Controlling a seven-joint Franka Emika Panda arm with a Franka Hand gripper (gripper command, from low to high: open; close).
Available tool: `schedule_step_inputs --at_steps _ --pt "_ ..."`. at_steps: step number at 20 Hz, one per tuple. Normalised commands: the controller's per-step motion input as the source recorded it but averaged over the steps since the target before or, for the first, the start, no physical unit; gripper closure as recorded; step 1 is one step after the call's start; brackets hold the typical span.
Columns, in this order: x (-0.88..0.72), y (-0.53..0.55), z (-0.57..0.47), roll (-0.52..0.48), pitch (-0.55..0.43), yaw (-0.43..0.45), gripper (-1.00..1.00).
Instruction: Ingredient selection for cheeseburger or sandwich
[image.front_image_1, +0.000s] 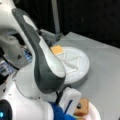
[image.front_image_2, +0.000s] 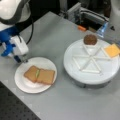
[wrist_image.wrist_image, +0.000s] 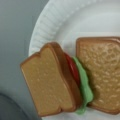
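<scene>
**Sandwich on plate, gripper at plate's far-left rim**

Sandwich (image.front_image_2: 40, 75) lying on white plate (image.front_image_2: 25, 85), near a front view's bottom left. 2 toast squares: 1 tilted up on edge (wrist_image.wrist_image: 48, 82), 1 flat (wrist_image.wrist_image: 102, 72), with red disc (wrist_image.wrist_image: 73, 68) and green disc (wrist_image.wrist_image: 85, 87) wedged between, leaning against the flat square. Pile toppled sideways rather than stacked level. Long axis of pile running left-right across plate in a front view.

Gripper (image.front_image_2: 22, 59) just above plate's upper-left rim, up and left of sandwich, near it but apart. Holding nothing as far as visible; spread or pressed together: cannot tell, fingertips merged with shadow. Gripper itself partly in wrist view, dark at bottom-left corner.

Segmented tray (image.front_image_2: 92, 65) well apart to a front view's right. Still on tray: dark patty (image.front_image_2: 90, 39) and yellow cheese square (image.front_image_2: 112, 50), in separate compartments at far edge. Other compartments bare.

Hidden or unclear: arm body (image.front_image_1: 42, 62) blocking most of tray in a front view, patty not visible there; only cheese (image.front_image_1: 57, 50) and a corner of toast (image.front_image_1: 82, 106) showing. Grey worktop (image.front_image_2: 70, 105) under everything.
</scene>
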Motion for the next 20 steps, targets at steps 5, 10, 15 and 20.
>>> schedule_step_inputs --at_steps 5,10,15,20 --pt "0.1 0.19 0.31 -0.528 0.249 -0.016 -1.0" --pt "-0.25 0.44 0.25 -0.584 0.176 0.024 -1.0" --pt "-0.53 0.56 0.04 -0.577 0.07 0.006 -1.0" --pt "-0.62 0.52 -0.09 -0.462 -0.035 -0.053 -1.0"
